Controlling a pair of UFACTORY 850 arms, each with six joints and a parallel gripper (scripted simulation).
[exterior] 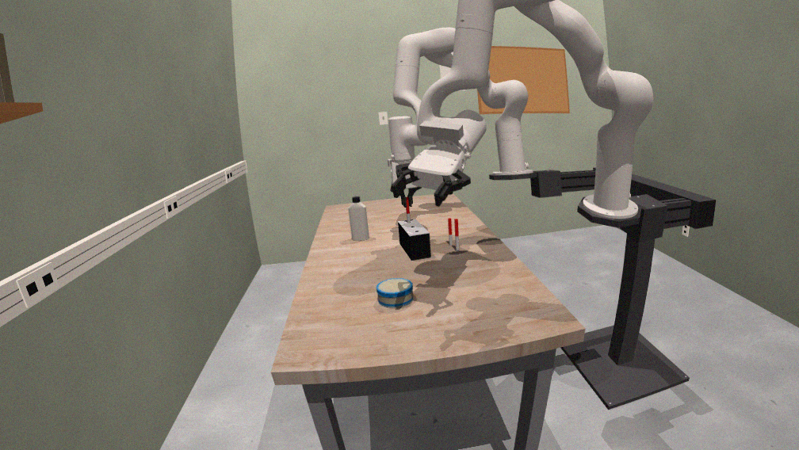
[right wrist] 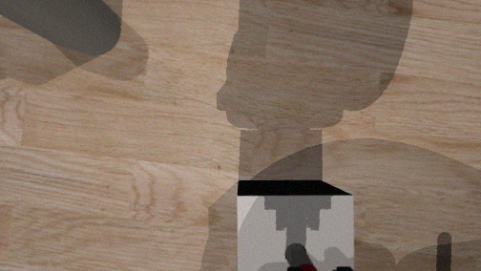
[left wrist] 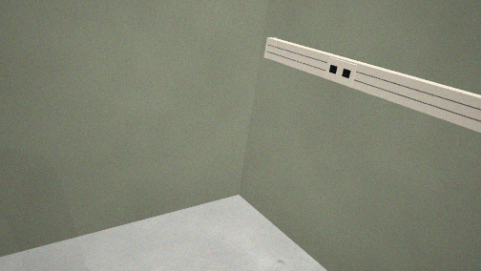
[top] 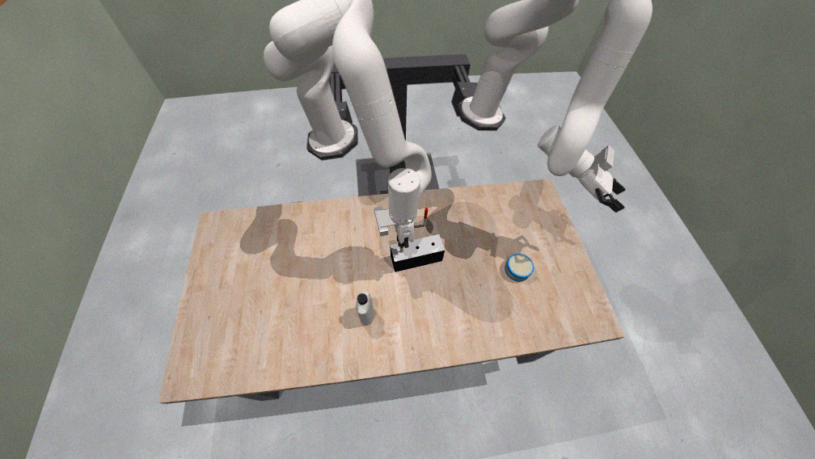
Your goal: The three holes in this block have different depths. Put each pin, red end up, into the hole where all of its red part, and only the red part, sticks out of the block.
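Note:
The black block (exterior: 414,245) (top: 419,261) (right wrist: 253,239) with a pale top stands mid-table. My right gripper (exterior: 407,203) (top: 403,243) is shut on a pin (exterior: 407,208) (right wrist: 308,268), held upright, red end up, over the block's end hole at the left in the top view. A short pale length shows between its red part and the block's top; how deep it sits is unclear. Two open holes (top: 417,247) (top: 432,243) show beside it. Two pins (exterior: 449,227) (exterior: 456,229) stand upright behind the block, red up. My left gripper (top: 618,197) is open and empty, beyond the table's right edge.
A pale bottle (top: 365,312) (exterior: 358,222) with a black cap stands front left of the block in the top view. A round blue-rimmed tin (top: 520,267) (exterior: 395,292) lies to the right. The left wrist view shows only walls, floor and a socket rail (left wrist: 406,85).

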